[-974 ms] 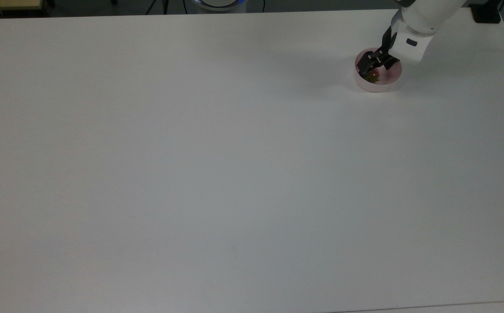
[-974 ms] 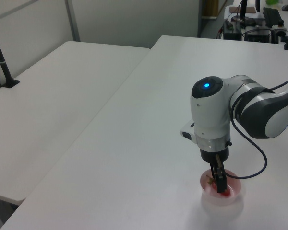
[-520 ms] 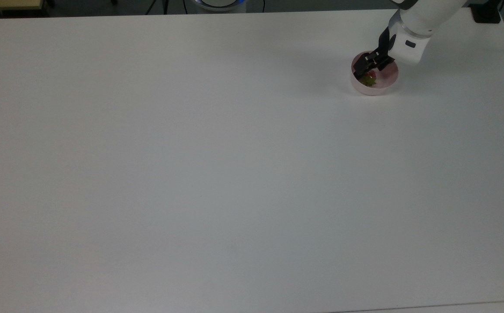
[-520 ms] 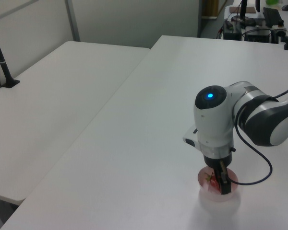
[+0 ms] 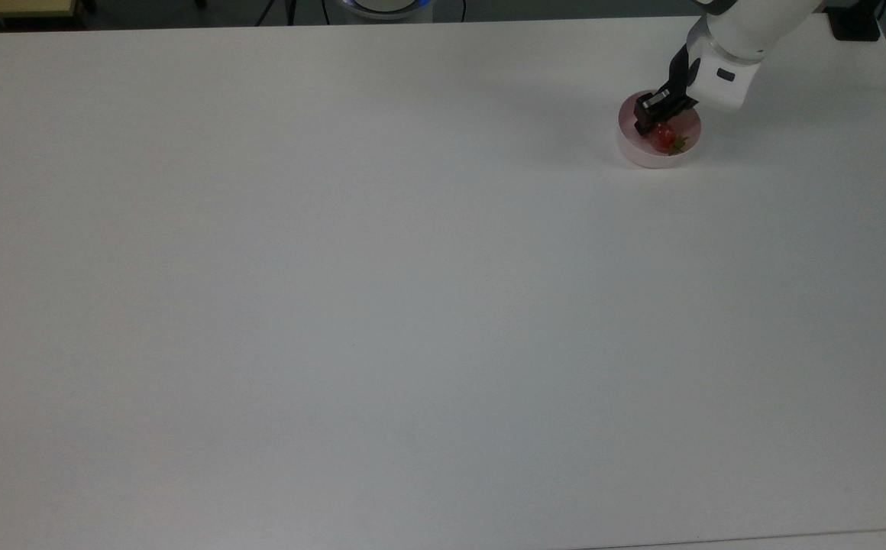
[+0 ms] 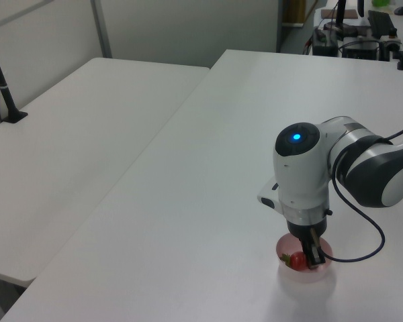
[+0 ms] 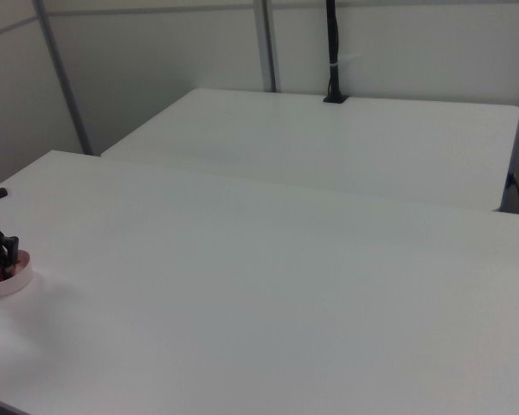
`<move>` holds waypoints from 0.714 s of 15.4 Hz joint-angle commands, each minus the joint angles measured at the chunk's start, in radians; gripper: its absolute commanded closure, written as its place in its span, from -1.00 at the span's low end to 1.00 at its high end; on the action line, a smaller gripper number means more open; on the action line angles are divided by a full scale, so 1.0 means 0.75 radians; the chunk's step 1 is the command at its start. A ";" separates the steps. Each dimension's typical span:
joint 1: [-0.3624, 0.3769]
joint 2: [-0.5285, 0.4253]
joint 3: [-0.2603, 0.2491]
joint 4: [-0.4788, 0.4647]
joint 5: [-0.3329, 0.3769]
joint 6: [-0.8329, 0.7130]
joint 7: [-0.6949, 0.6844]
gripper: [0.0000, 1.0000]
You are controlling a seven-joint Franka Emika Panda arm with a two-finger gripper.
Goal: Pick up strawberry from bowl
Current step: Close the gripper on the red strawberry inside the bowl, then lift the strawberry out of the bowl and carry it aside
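The pale pink bowl [image 5: 645, 155] [image 6: 309, 274] [image 7: 11, 284] stands near the top view's upper edge, right of the middle. In it lies the red strawberry [image 5: 664, 137] [image 6: 297, 259], its green cap pointing to the top view's right. My gripper [image 5: 645, 122] [image 6: 315, 258] [image 7: 0, 259] reaches down into the bowl with its black fingers drawn close together. The strawberry lies against the fingers' side, to the left view's left of them, not between them.
The white table [image 5: 382, 305] stretches wide and bare to the top view's left of the bowl. Its upper edge in the top view is close to the bowl. A second white table [image 6: 74, 134] stands beside it in the left view.
The fingers, spread around the strawberry a second ago, have closed. The strawberry turned and now lies beside them, cap to the top view's right. The bowl shifted slightly left in the top view.
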 commanded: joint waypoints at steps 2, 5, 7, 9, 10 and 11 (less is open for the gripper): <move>-0.015 -0.003 0.012 -0.011 -0.020 0.023 0.019 0.49; -0.025 -0.011 0.012 -0.005 -0.020 0.023 0.017 0.49; -0.029 -0.025 0.012 -0.003 -0.020 0.019 0.017 0.54; -0.035 -0.046 0.012 0.013 -0.018 0.009 0.013 0.61; -0.037 -0.060 0.012 0.014 -0.016 0.007 0.007 0.62; -0.037 -0.074 0.012 0.014 -0.009 0.003 -0.005 0.62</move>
